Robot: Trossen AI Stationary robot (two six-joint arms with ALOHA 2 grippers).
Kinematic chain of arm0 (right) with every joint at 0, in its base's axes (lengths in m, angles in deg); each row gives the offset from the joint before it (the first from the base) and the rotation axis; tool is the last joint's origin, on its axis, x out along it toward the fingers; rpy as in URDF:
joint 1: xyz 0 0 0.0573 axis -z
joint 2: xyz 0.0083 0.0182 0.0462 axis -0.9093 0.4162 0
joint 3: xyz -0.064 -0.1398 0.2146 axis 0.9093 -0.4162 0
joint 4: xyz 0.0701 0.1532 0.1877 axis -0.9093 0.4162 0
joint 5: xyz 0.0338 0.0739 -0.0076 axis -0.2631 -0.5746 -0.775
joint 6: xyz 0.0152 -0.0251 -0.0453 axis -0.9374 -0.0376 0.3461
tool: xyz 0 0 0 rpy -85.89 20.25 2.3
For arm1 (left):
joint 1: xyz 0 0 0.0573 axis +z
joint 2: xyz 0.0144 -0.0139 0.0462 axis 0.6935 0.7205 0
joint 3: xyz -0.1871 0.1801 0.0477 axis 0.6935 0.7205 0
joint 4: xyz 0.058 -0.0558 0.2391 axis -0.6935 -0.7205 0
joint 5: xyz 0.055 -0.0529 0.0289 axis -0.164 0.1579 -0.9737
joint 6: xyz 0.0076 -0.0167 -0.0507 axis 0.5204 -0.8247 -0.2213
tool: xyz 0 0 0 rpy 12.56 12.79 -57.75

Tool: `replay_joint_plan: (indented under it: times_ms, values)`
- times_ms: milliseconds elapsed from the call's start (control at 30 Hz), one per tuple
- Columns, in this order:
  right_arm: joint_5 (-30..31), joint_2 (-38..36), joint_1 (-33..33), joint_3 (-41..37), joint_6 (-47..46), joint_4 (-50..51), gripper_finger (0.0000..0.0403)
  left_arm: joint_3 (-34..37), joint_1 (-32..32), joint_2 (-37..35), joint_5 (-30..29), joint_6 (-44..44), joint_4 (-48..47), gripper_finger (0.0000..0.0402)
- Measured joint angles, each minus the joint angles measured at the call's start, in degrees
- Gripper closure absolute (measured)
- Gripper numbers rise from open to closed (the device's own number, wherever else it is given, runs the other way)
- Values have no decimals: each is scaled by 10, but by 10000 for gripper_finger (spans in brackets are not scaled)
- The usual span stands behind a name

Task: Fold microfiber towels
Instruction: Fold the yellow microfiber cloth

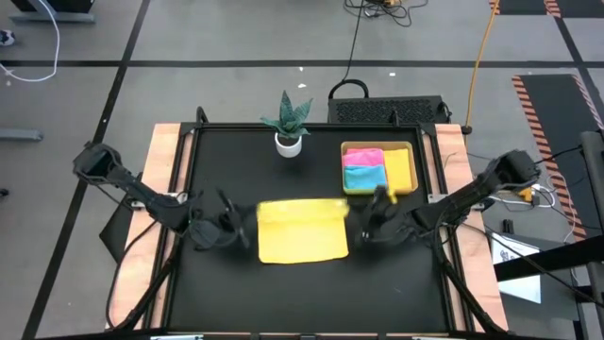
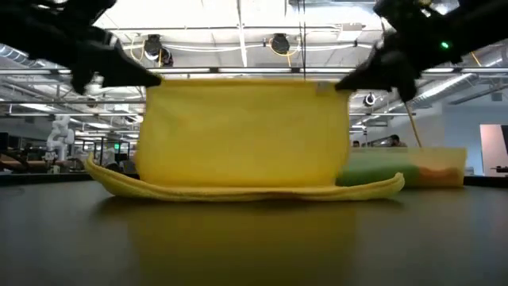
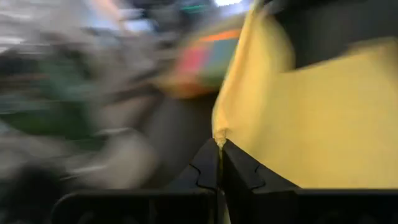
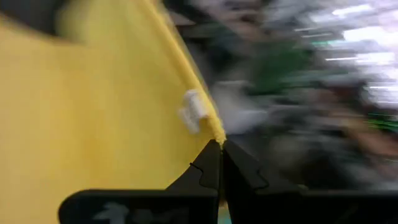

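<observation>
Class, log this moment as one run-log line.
left gripper: shut on yellow towel corner | right gripper: shut on opposite corner | towel edge lifted, rest on table

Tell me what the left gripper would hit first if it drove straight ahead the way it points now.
Likely the yellow towel it is shut on: the left gripper points along that lifted cloth. Beyond, the tray of folded towels lies roughly ahead, though depth is unclear.

Right tool (image 4: 219,144) pinched tight on yellow towel (image 4: 93,124) at its edge; small white tag (image 4: 193,111) just beside the grip.

towel (image 1: 302,232) between end effectors, before tray (image 1: 407,151)
</observation>
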Motion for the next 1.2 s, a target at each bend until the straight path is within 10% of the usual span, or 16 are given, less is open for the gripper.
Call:
replay_joint_plan:
  times_ms: [167, 367, 600, 1200]
  values:
    - [147, -42, 11, 2, 119, -39, 403, -13, 52, -1, -82, 64, 4, 395]
    - [-88, -30, 14, 0, 28, 40, 403, 11, 76, 17, 184, -25, -8, 397]
    - [-290, 48, -3, 0, -120, 73, 403, 21, 27, 74, 286, -112, -8, 398]
    - [-354, 135, -18, 0, -183, 1, 403, -32, -47, 135, 288, -96, -9, 397]
